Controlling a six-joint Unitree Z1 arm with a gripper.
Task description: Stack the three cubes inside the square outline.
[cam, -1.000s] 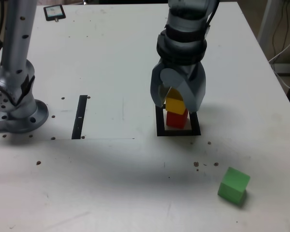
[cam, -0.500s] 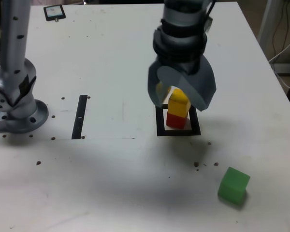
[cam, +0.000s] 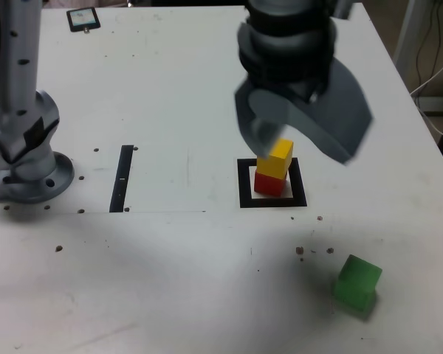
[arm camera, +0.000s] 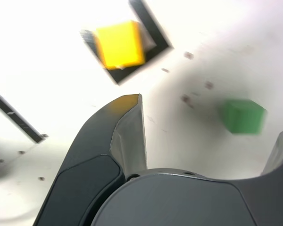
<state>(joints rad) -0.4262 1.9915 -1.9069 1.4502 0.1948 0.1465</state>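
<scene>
The gripper point(cam: 303, 136) gapes wide, empty — lifted off the stack since a second ago. Three cubes: green cube point(cam: 357, 284) nearest, alone; yellow cube point(cam: 275, 158) atop red cube point(cam: 269, 184) inside the square outline point(cam: 244, 184).

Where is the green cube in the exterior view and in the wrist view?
Exterior view: the green cube sits alone on the table toward the lower right of the picture, apart from the square outline.
Wrist view: the green cube shows between the open fingers.
Shared landmark: the yellow cube in the outline.
</scene>
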